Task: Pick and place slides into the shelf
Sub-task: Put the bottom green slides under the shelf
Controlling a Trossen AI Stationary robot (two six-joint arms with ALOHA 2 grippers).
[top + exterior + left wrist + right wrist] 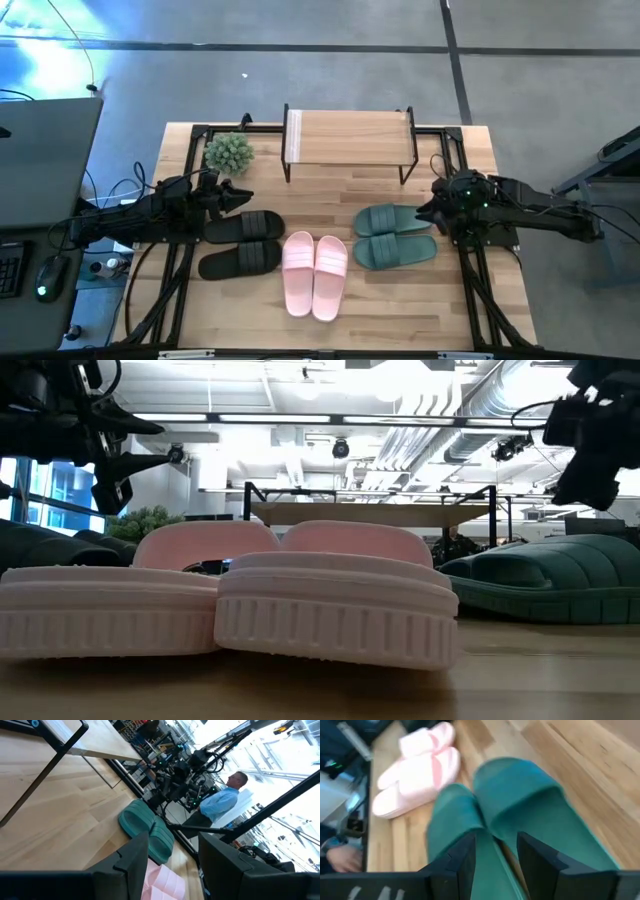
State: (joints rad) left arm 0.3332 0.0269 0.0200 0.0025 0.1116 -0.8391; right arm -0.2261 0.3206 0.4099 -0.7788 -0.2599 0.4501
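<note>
Three pairs of slides lie soles down on the wooden table: black (240, 243) at the left, pale pink (314, 272) in the middle near the front, dark green (395, 236) at the right. The shelf (350, 138) stands at the far edge on thin black legs, its plank top bare. My left gripper (243, 197) hovers open and level above the black pair's far side. My right gripper (495, 855) is open and slants down over the green pair (530, 805), above it and apart from it.
A small green plant (229, 152) stands at the far left, beside the shelf. A black frame runs along the table's sides. A person (220, 802) stands beyond the table's right side. Bare wood lies between the slides and the shelf.
</note>
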